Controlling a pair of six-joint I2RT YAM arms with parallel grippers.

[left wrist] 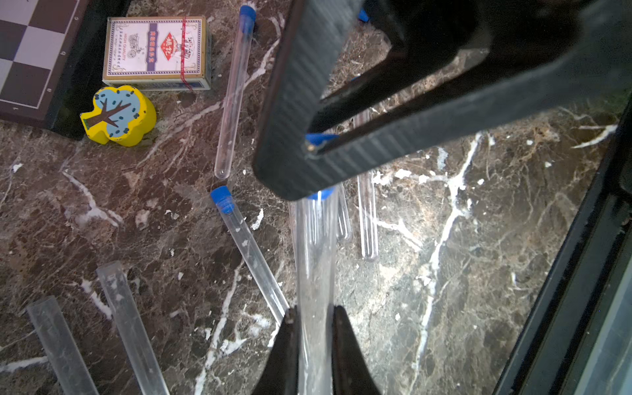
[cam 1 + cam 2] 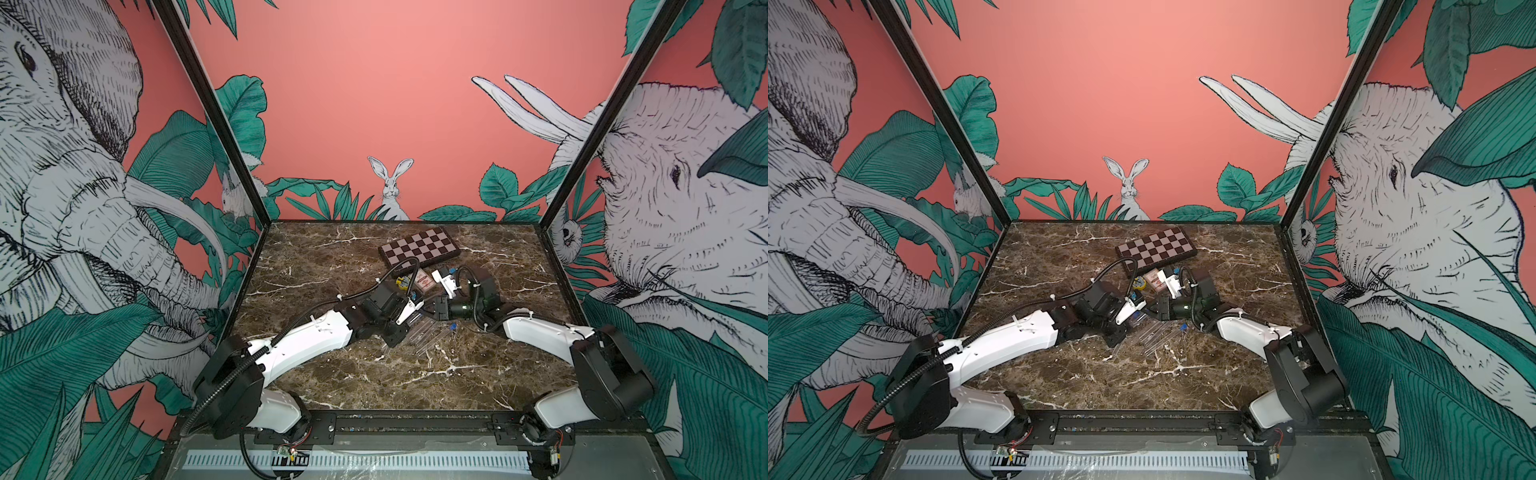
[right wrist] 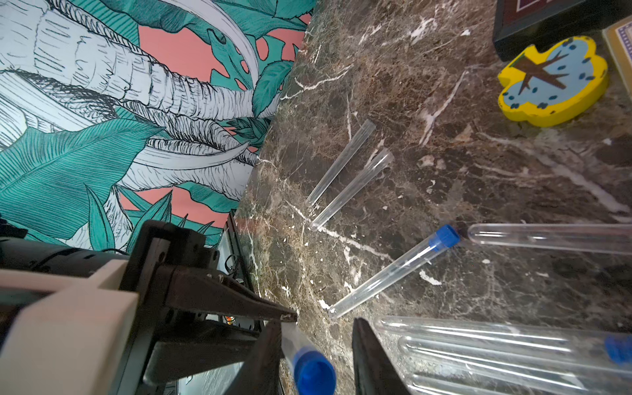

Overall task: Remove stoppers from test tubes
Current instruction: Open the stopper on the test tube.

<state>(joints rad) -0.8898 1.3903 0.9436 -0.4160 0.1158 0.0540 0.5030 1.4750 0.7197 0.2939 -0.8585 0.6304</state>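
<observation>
1. Meeting tip to tip above the marble table (image 2: 374,374) in both top views, the left pincer (image 2: 417,307) and the right pincer (image 2: 429,308) faced each other. Loose tubes (image 2: 424,338) lay below them, too faint to count.
2. Left wrist view: the left pincer (image 1: 314,309) was pressed together on the held tube (image 1: 314,260), apparently to anchor it against a pull. Its stopper (image 1: 319,138) sat between the right pincer's fingers (image 1: 427,119). Several capped tubes (image 1: 251,246) and two open tubes (image 1: 126,325) lay on the table.
3. Right wrist view: the right pincer (image 3: 319,325) stood partly spread about the stopper (image 3: 313,371). A gap showed on one side, so it was around the stopper but not yet pinching. The open tubes (image 3: 342,160) lay well apart, likely finished. A yellow tree block (image 3: 554,82) sat idle and played no part.
</observation>
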